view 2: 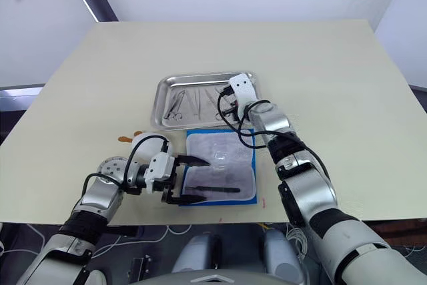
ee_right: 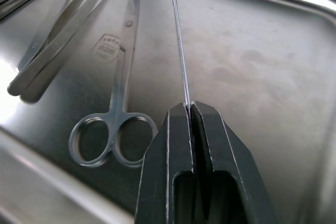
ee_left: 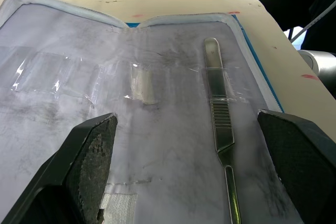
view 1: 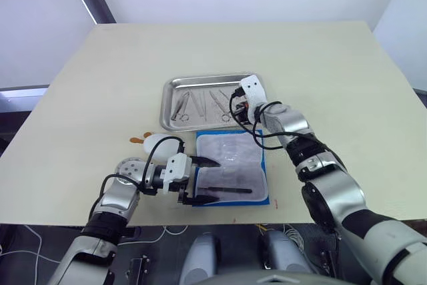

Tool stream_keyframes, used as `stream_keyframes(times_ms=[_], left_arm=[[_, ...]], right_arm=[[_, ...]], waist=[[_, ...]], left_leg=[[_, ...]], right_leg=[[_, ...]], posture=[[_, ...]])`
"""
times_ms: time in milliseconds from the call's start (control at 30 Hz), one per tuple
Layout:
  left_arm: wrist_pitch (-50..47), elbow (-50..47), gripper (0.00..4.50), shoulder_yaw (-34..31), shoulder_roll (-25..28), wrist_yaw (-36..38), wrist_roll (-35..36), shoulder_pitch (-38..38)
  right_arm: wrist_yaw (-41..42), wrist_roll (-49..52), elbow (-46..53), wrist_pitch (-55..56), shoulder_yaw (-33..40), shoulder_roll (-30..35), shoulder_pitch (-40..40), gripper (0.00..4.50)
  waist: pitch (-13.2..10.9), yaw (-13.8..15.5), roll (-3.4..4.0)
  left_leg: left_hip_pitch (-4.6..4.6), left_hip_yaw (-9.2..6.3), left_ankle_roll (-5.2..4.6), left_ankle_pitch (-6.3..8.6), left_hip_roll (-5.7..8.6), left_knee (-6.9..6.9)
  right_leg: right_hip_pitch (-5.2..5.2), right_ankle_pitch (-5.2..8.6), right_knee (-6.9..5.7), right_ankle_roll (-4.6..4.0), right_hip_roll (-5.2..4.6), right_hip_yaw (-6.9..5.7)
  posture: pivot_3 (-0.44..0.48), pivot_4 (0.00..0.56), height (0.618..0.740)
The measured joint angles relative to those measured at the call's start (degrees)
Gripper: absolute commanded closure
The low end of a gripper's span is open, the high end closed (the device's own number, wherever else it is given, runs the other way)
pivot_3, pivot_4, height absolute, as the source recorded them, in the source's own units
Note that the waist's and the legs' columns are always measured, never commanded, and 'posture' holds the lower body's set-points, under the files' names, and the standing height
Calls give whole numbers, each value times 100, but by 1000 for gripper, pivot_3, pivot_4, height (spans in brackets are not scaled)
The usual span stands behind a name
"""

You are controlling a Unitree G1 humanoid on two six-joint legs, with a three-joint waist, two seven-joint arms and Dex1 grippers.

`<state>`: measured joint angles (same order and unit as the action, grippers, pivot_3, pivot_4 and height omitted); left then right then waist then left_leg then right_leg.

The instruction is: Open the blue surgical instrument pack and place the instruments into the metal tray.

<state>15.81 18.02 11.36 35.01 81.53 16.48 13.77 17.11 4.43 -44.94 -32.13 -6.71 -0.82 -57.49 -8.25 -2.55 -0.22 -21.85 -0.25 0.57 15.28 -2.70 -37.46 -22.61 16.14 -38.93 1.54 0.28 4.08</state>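
Trouble could come from the thin probe (ee_right: 181,51), which is pinched tight between the 2 fingers of the right gripper (ee_right: 191,107) over the metal tray (view 1: 168,86). If the fingers let go too high, I think the probe may bounce or land across the scissors (ee_right: 116,114) and tweezers (ee_right: 50,51) lying there. The blue surgical instrument pack (view 1: 230,168) lies open on the table (view 1: 320,65), just beside the tray. The left gripper (view 1: 203,179) waits with fingers wide apart around 1 last handle tool (ee_left: 219,124). It may slip, because clear tape holds it down.
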Motion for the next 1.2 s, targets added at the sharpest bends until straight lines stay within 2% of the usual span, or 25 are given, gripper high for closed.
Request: stream_keyframes(times_ms=[100,233,300,433,567,667,900,1067,1100,1200], left_arm=[[2,3,0,-1,-3,0,0,0],[3,4,0,-1,-5,0,0,0],[3,4,0,-2,-8,0,0,1],[1,3,0,-5,-26,0,0,1],[-3,3,0,-4,-37,-1,0,3],[-13,-14,0,6,-43,-4,0,5],[-46,-18,0,-4,-19,-4,-1,8],[-86,-45,0,26,-18,-6,-1,27],[-112,-62,0,30,-1,-5,-1,32],[-143,-78,0,20,33,-3,-2,37]], right_arm=[[42,-3,-29,0,-2,-7,-19,3798],[214,0,-18,-6,-4,-2,-16,2169],[251,-1,1,-7,-5,-3,-13,1501],[463,64,955,-64,2,156,98,37],[737,199,1766,-151,7,276,363,37],[1198,415,2846,-290,-59,567,975,37],[2166,1044,4624,-350,-125,1234,2156,37],[2823,1441,5386,-129,-120,1807,2860,37],[3197,1622,5640,12,-62,2173,3234,37],[3643,1810,5837,257,108,2570,3591,37]], waist=[[1,0,1],[1,0,2],[1,1,2],[-3,8,9],[-2,13,9],[-2,26,8],[-3,14,9],[-4,29,6],[-5,24,4],[-7,18,2]], left_leg=[[0,-1,0,0,0,0],[0,-1,0,0,0,0],[-1,-1,0,0,0,0],[-2,-7,0,0,1,0],[-3,-7,0,0,1,1],[-10,-8,0,0,2,1],[-5,-7,0,0,1,2],[-9,-4,0,0,3,2],[-8,-2,0,0,4,2],[-6,-2,0,0,3,2]], right_leg=[[0,0,0,0,0,0],[0,0,0,0,0,0],[0,0,0,0,0,0],[-1,0,2,1,-2,0],[0,0,3,1,-2,-3],[-1,1,7,2,-5,-6],[-1,14,6,22,1,-6],[0,15,11,25,-4,-5],[0,16,12,26,-5,-4],[0,16,11,27,-2,-3]], posture=[[0,150,740],[0,150,740],[0,150,740],[0,150,740],[0,150,740],[0,150,740],[0,150,740],[0,150,740],[0,150,740],[0,150,740]])
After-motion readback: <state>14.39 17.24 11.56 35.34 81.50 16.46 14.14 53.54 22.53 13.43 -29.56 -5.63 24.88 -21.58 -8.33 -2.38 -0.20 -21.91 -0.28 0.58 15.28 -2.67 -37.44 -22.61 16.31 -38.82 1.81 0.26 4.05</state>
